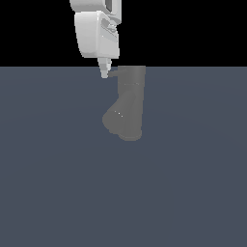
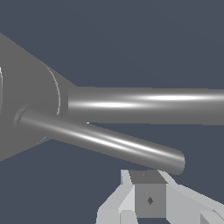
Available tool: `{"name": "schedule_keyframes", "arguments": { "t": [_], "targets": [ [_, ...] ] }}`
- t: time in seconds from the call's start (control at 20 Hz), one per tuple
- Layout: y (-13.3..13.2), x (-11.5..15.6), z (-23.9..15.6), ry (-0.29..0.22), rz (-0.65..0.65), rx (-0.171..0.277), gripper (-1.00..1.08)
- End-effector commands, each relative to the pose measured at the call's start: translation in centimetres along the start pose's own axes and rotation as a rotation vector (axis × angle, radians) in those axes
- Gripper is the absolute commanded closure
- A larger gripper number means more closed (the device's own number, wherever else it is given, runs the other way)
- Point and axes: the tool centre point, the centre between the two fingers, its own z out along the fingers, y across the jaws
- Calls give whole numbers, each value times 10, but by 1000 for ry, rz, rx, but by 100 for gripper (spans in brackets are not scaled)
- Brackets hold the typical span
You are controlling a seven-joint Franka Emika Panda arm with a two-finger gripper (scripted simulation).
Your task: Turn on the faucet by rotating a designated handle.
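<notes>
The dark-grey faucet (image 1: 130,99) stands upright on the floor, and its thick spout (image 1: 115,120) angles down toward the exterior view's left. The handle (image 1: 113,74) is a thin grey rod jutting from the faucet's top toward the exterior view's left. My gripper (image 1: 104,73) hangs from above with its white fingertips together at the rod's free end, shut with nothing in it. In the wrist view the handle (image 2: 113,142) runs out from the faucet's top (image 2: 26,96), and its rounded end lies just beside my gripper (image 2: 146,183). Whether they touch I cannot tell.
A second, thicker-looking grey rod (image 2: 148,105) leaves the faucet's top in the wrist view and runs out of frame. The blue-grey floor (image 1: 58,183) stretches around the faucet. The white arm (image 1: 96,29) comes down from above.
</notes>
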Motion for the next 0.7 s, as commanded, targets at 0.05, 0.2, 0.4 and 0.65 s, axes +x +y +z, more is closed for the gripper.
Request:
{"name": "schedule_keyframes", "arguments": {
  "t": [0.05,0.2,0.4,0.65],
  "targets": [
    [0,6,0,1,1,0,108],
    [-1,26,0,2,3,-1,108],
    [-1,52,0,2,7,-2,108],
    [-2,86,-1,3,12,-3,108]
  ]
}}
